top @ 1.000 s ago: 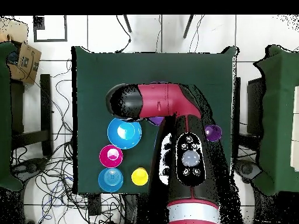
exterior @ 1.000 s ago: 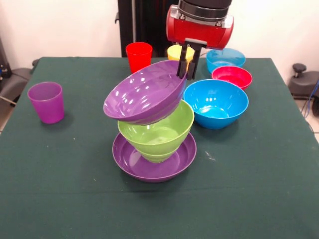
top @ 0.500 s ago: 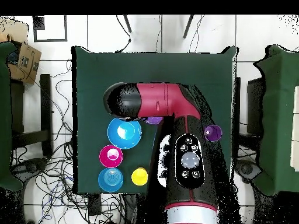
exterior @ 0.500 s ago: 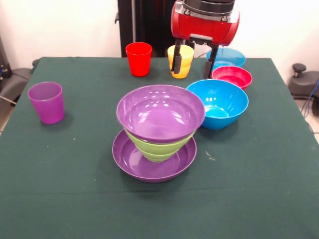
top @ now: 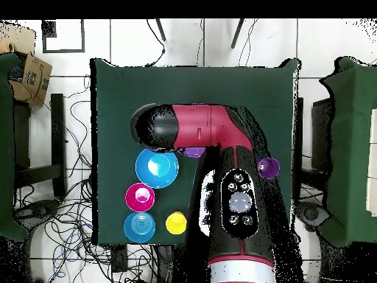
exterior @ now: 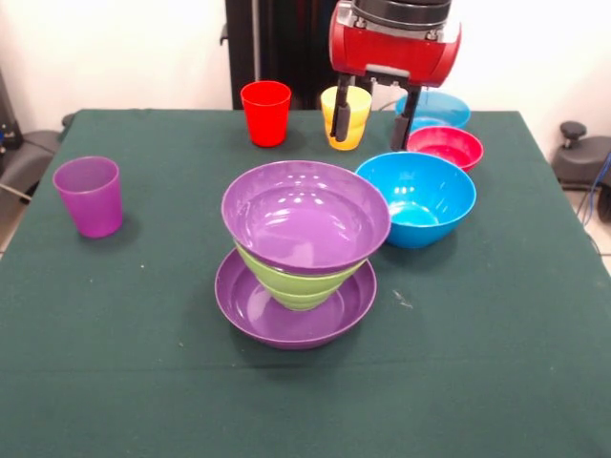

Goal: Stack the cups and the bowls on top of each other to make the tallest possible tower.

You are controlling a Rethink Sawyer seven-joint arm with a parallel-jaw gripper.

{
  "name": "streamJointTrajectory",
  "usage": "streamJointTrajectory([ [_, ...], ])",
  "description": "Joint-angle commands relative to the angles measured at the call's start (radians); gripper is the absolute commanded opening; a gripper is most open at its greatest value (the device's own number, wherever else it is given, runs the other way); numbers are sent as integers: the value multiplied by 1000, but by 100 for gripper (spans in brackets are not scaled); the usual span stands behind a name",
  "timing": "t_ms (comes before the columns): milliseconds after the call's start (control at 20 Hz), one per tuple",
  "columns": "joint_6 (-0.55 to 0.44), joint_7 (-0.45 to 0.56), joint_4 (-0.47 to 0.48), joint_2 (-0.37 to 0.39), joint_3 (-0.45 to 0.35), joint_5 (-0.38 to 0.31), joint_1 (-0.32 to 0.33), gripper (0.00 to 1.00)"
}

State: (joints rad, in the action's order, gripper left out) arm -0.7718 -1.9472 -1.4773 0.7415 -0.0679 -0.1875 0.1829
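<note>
**A:** How far along is your tower (exterior: 301,253)?

**B:** You have three pieces up. A wide purple bowl (exterior: 294,307) sits on the worktop (exterior: 143,363) as the base, the lime green bowl (exterior: 301,281) stands in it, and a second purple bowl (exterior: 305,218) is nested on top, sitting slightly off level. The whole stack lies below your end effector (exterior: 374,107) and towards the camera in the front view, well clear of it.

**A:** And the end effector itself?

**B:** It hangs above the worktop with its two fingers spread apart and nothing between them. From overhead the arm hides it, and only a sliver of purple shows past the arm.

**A:** What is left for you to add?

**B:** Most of the set, I judge. The big blue bowl (exterior: 416,198) stands on the worktop almost directly beneath the end effector, just beside the tower. Behind it are the small red bowl (exterior: 445,146) and the light blue bowl (exterior: 433,110). The yellow-orange cup (exterior: 346,116) is right behind one finger, the red cup (exterior: 266,113) further off to that side, and the purple cup (exterior: 89,196) sits well apart near the worktop's edge. I see no small green bowl in either view.

**A:** So which is the likely next piece?

**B:** Probably the blue bowl, since it is closest to you.
</note>
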Motion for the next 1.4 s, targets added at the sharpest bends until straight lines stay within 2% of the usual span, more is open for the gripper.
streamJointTrajectory([
  [50,-73,-68,-9,-38,-39,26,1,100],
  [400,-87,-60,-1,-34,-41,41,6,100],
  [550,-121,-68,43,-29,-41,56,0,100],
  [750,-171,-112,194,-102,-38,65,-26,100],
  [900,-183,-160,317,-190,-41,83,-43,100],
  [1050,-299,-193,478,-286,-56,121,-51,100],
  [1300,-419,-285,635,-374,-16,145,-106,100],
  [1400,-409,-326,668,-415,-8,167,-118,100],
])
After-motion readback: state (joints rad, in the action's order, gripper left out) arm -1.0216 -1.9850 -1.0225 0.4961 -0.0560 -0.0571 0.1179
